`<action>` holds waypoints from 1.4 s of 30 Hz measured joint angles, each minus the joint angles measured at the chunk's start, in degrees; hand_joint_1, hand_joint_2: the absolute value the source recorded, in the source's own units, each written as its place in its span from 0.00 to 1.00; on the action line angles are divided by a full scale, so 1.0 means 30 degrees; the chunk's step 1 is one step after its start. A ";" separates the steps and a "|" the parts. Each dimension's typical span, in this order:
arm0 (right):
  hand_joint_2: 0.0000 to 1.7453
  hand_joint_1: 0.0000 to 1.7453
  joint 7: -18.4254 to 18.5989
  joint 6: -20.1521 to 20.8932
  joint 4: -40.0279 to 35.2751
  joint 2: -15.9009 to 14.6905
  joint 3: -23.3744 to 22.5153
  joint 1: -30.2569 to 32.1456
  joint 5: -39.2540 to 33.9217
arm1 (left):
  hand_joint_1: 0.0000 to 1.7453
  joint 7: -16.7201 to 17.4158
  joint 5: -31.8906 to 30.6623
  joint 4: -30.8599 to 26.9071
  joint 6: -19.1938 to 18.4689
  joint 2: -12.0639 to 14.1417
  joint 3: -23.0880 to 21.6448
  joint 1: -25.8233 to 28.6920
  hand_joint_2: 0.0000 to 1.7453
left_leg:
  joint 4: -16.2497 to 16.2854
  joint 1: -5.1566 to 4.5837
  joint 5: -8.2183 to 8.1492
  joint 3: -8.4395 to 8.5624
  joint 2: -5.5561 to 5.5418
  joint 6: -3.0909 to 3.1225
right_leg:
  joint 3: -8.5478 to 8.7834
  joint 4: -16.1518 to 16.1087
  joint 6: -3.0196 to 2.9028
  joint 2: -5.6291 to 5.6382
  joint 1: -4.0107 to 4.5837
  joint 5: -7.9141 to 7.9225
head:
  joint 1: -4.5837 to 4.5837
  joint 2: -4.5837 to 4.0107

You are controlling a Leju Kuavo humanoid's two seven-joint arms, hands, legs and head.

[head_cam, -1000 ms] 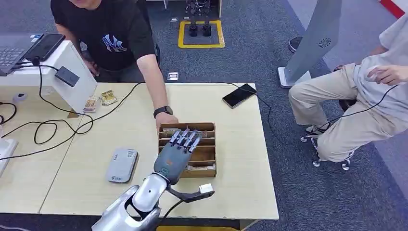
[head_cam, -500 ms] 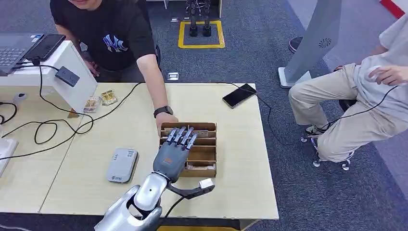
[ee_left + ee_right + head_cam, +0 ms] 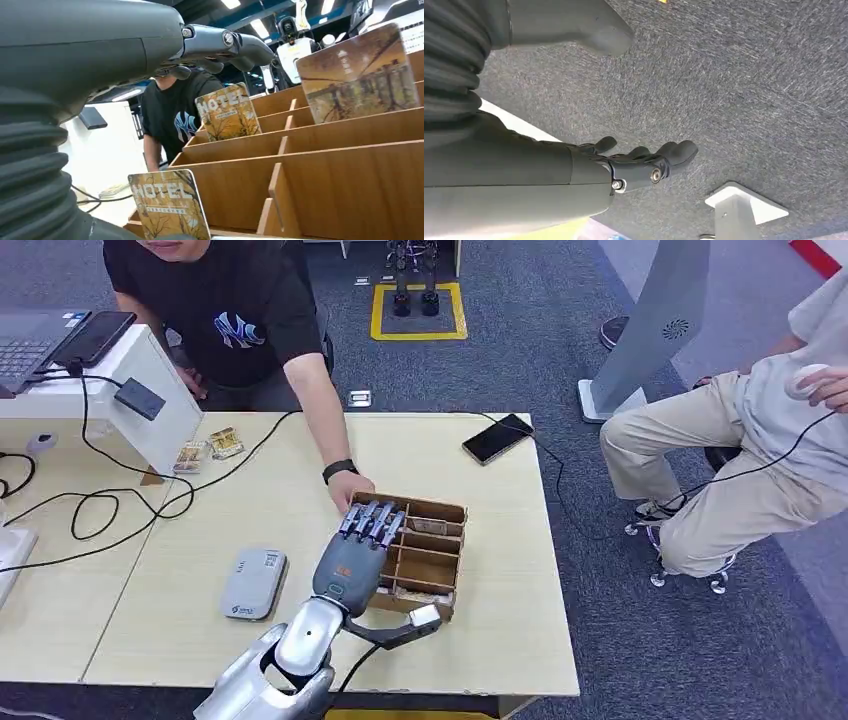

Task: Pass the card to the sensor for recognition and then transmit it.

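- Carpeted room, light wooden desk (image 3: pixel 480 540) carrying the work items; seated person at the right, well apart.
- Wooden card box (image 3: pixel 425 555) sits skewed on desk; a person's hand (image 3: pixel 352 485) touches its far corner, likely steadying it.
- Hotel cards (image 3: pixel 227 111) stand upright in box slots, easy to pick.
- Left hand (image 3: pixel 355 555) hovers over box, fingers (image 3: pixel 372 522) extended, holding nothing.
- Right hand (image 3: pixel 644 160) hangs over the floor, fingers extended, empty.
- Grey card sensor (image 3: pixel 253 583) just left of the left hand; cables beyond.

Left arm reaching forward, right arm hanging.
Left hand (image 3: pixel 358 552) flat, palm down, fingers (image 3: pixel 372 522) straight and apart, thumb under the palm, holding nothing. Right hand (image 3: pixel 624 165) low, fingers extended, empty.
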 joint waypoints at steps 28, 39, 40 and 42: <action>1.00 0.00 -0.0627 0.0000 0.0029 0.0000 -0.0007 -0.0001 -0.0714 | 0.14 -0.2630 0.0066 -0.2492 0.0765 0.0874 0.1843 0.1348 1.00 | -0.0002 0.0001 -0.0001 -0.0012 -0.0002 0.0000 | -0.0008 0.0000 -0.0004 0.0002 0.0000 -0.0006 | 0.0000 0.0000; 1.00 0.00 -0.0611 0.0000 0.0029 0.0007 -0.0007 -0.0002 -0.0576 | 1.00 -0.2586 0.0109 -0.2484 0.0547 0.1136 0.1931 0.1320 1.00 | -0.0002 0.0001 -0.0002 -0.0017 -0.0002 0.0000 | -0.0016 0.0000 -0.0003 0.0002 0.0001 -0.0008 | 0.0000 0.0000; 1.00 0.00 -0.0633 0.0000 0.0029 0.0007 0.0000 -0.0002 -0.0576 | 1.00 -0.2708 0.0138 -0.2463 0.0453 0.1151 0.1931 0.1312 1.00 | -0.0002 0.0001 -0.0002 -0.0017 -0.0002 0.0000 | -0.0016 0.0000 -0.0003 0.0002 0.0001 -0.0008 | 0.0000 0.0000; 1.00 0.00 -0.0721 0.0000 0.0036 0.0007 -0.0007 -0.0002 -0.0576 | 1.00 -0.3192 0.0211 -0.2368 0.0174 0.1224 0.1931 0.1277 1.00 | -0.0002 0.0001 -0.0002 -0.0016 -0.0001 0.0000 | -0.0017 0.0000 -0.0003 0.0002 0.0001 -0.0008 | 0.0000 0.0000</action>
